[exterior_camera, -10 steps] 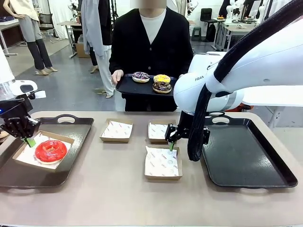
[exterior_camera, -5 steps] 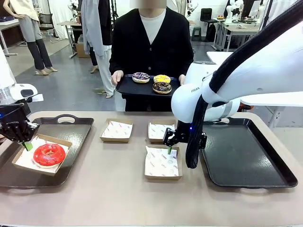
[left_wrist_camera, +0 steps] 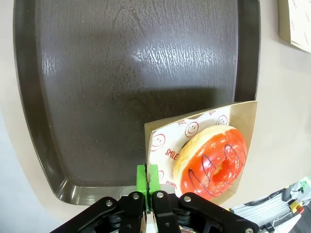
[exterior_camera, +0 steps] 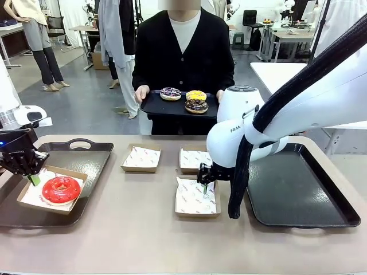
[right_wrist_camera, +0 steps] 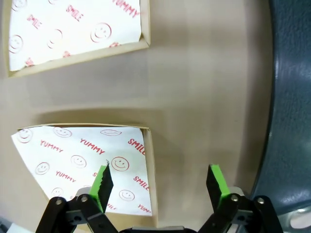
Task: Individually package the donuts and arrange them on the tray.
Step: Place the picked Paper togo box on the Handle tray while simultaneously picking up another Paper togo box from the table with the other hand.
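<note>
My left gripper [left_wrist_camera: 147,182] pinched shut on the paper-lined cardboard box [left_wrist_camera: 245,116] edge, red donut [left_wrist_camera: 214,162] inside, box just above the dark tray [left_wrist_camera: 126,73]

A beige worktop [exterior_camera: 137,240] spans the foreground. Past its far edge lies a smooth grey floor [exterior_camera: 77,106] with a soft sheen under even, bright light. Beyond the worktop's far right corner stands a white table [exterior_camera: 274,71], and farther back a grey desk [exterior_camera: 289,34] with small items on it too far off to tell. Near that desk are a black office chair [exterior_camera: 250,18] and a green stool [exterior_camera: 238,38]. At far left stand a dark chair [exterior_camera: 55,24] and a small table [exterior_camera: 85,28], with a cardboard box [exterior_camera: 101,61] on the floor beside it.
</note>
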